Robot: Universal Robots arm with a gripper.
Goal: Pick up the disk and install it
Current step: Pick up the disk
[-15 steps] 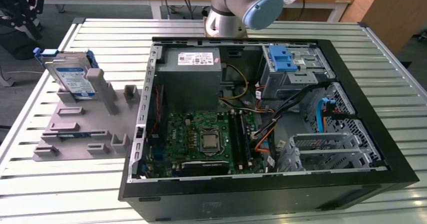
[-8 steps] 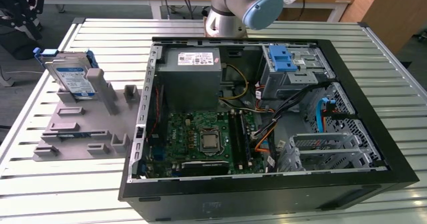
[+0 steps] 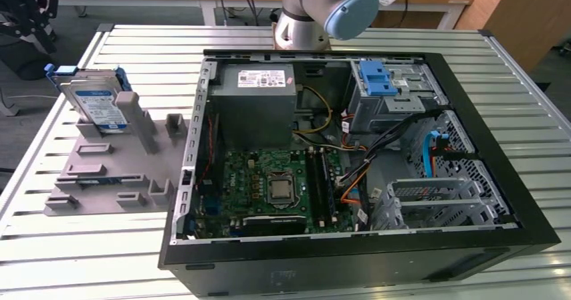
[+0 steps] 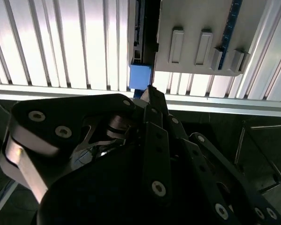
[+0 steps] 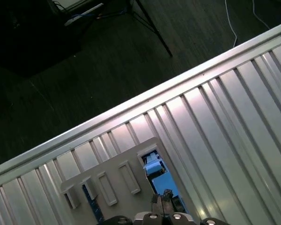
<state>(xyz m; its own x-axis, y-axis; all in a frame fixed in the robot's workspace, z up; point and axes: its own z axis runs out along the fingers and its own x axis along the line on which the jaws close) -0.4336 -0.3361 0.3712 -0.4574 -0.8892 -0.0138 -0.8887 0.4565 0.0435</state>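
You will find the disk [image 3: 93, 103] standing on edge in the grey holder [image 3: 107, 173], at about ten o'clock in the exterior view, its white-and-blue label facing the camera and its blue frame showing along the upper edge. The holder lies flat on the slatted metal table [image 3: 71, 246], just beside the open computer case [image 3: 499, 226], on the exterior view's left of it. Inside the case, note the grey power supply [image 3: 259, 103] at about twelve o'clock, the green circuit board [image 3: 267, 186] at about six o'clock and a blue latch [image 3: 378, 79] on the drive cage at about one o'clock. The arm [image 3: 317, 9] rises from behind the case at twelve o'clock. In the second wrist view the gripper [image 4: 150, 91] hangs over the holder [image 4: 201, 33], its black fingers drawn together with nothing between them, the tips close to a blue corner of the disk [image 4: 140, 76] but apart from it. The first wrist view gives the same finding: the gripper [image 5: 161, 197] sits above the disk [image 5: 152, 165], which stands in its slot at one end of the holder [image 5: 112, 180], near the table's edge. The disk is not gripped and is not in the case.
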